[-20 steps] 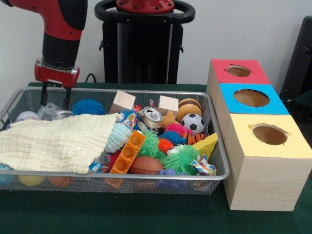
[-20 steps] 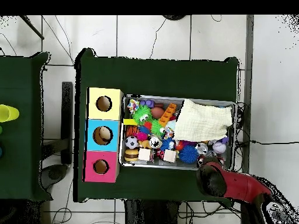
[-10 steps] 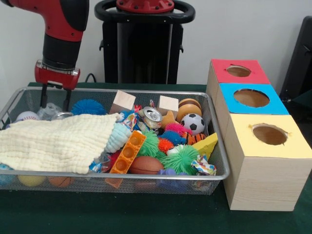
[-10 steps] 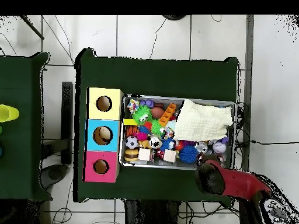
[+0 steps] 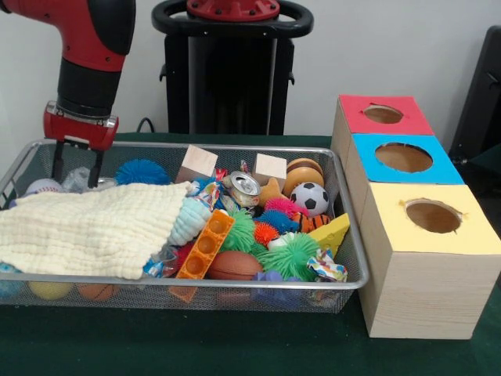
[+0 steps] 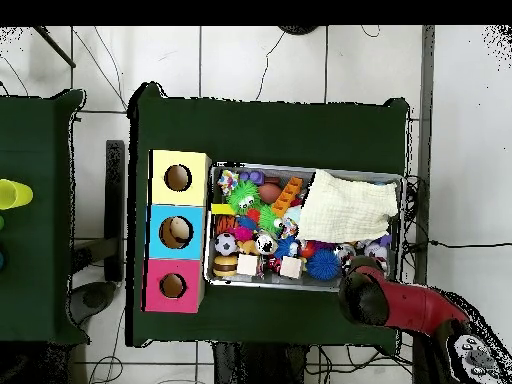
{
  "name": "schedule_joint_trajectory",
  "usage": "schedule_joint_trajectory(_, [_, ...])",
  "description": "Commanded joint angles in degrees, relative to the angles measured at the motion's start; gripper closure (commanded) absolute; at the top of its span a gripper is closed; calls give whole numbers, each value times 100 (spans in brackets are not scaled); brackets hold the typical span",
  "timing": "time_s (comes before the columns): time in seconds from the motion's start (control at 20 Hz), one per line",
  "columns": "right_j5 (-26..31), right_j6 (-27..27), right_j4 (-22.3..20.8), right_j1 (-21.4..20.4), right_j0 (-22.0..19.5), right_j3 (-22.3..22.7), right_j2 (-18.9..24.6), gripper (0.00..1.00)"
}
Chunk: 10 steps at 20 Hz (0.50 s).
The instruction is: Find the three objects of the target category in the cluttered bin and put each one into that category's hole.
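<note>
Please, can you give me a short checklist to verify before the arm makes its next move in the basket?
1. Fingers open, nothing held: ok.
2. Gripper inside the basket, over its far corner: ok.
3. Clear plastic thing lies between the fingers: ok; whether it is a bottle: cannot tell.
4. Cloth away from the fingers: ok, it lies just in front.
5. Hole in the red-topped box free: ok.
6. Other bottles located: not ok, none visible.

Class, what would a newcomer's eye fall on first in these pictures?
The wire basket crammed with bright toys, a pale yellow cloth draped over its left half in the front view. Beside it stand three wooden boxes, topped red, blue and yellow. The red arm's gripper hangs over the basket's far-left corner.
</note>
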Motion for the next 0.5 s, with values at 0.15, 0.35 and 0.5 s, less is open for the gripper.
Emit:
schedule_joint_trajectory(0.15, [-147,290,-374,241,-32,-544,234,0])
schedule_joint_trajectory(0.35, [-160,326,-397,294,-40,-534,250,0])
schedule_joint_trajectory(0.5, [-127,348,-395,329,-30,-508,252,0])
